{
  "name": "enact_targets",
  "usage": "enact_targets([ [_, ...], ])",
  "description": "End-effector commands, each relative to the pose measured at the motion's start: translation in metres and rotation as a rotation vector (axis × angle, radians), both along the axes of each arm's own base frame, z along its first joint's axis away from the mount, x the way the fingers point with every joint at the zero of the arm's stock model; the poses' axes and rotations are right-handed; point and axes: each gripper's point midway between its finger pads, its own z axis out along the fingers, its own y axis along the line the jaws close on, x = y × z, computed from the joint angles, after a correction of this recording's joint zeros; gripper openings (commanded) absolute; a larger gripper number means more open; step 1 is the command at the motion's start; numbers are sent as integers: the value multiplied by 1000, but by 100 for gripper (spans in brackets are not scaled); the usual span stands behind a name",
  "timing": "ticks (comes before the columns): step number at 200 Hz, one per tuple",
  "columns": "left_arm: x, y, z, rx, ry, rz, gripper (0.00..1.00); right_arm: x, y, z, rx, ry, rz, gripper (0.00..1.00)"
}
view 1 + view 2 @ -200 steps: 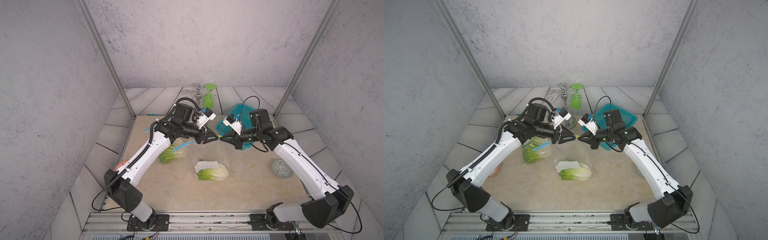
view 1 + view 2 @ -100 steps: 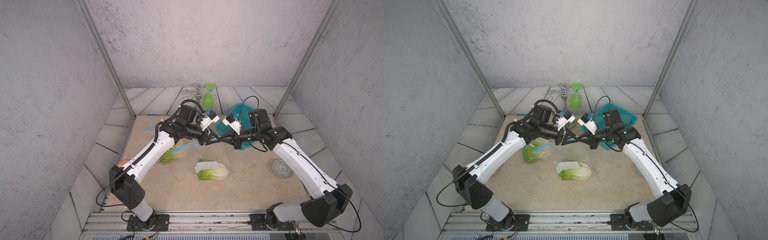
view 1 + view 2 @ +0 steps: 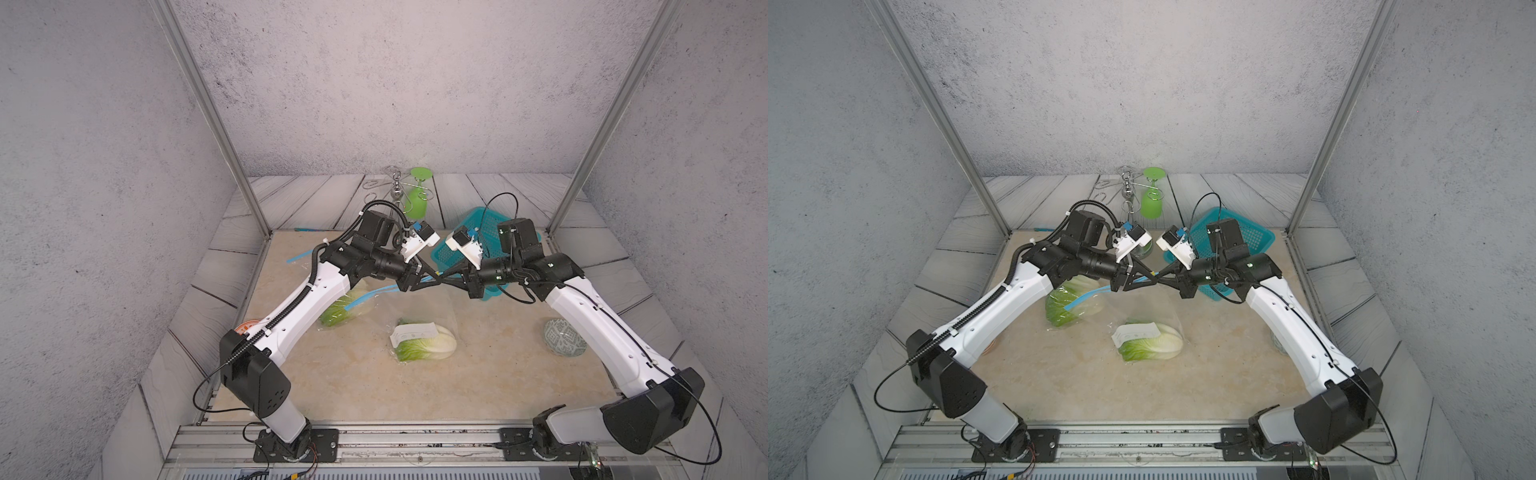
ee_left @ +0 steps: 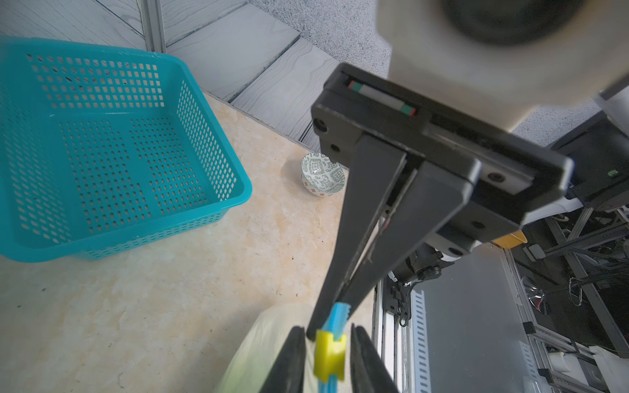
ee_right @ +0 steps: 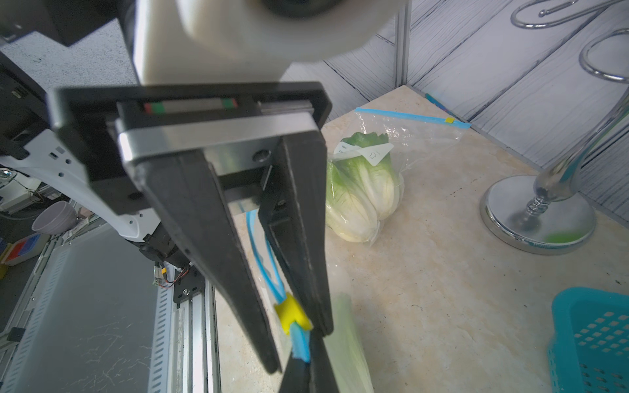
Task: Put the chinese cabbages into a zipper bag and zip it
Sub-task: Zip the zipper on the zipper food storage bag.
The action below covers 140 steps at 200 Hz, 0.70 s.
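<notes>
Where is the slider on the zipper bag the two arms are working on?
Find the teal basket at the back; just in front of it two black grippers meet tip to tip. The right gripper pinches a blue zipper strip, and the slider rides that strip between the left gripper's open fingers. It is a small bright yellow block among black and blue.

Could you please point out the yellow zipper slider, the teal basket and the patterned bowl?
yellow zipper slider (image 4: 329, 354), left wrist view, middle of its body.
teal basket (image 4: 136, 238), left wrist view, outer wall.
patterned bowl (image 4: 322, 175), left wrist view, its patterned surface.
</notes>
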Motion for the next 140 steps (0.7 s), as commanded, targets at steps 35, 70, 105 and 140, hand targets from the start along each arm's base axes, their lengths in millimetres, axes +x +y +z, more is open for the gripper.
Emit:
enact_targets([
  [35, -6, 4, 21, -42, -41, -24, 13, 0, 1, 0, 14, 15, 6, 0],
  [70, -6, 6, 24, -39, -52, -20, 17, 0, 1, 2, 22, 17, 5, 0],
  [105, -6, 6, 31, -48, -56, -18, 25, -1, 1, 2, 21, 21, 6, 0],
  [140, -8, 4, 35, -73, -43, -30, 22, -1, 0, 3, 23, 21, 3, 0],
])
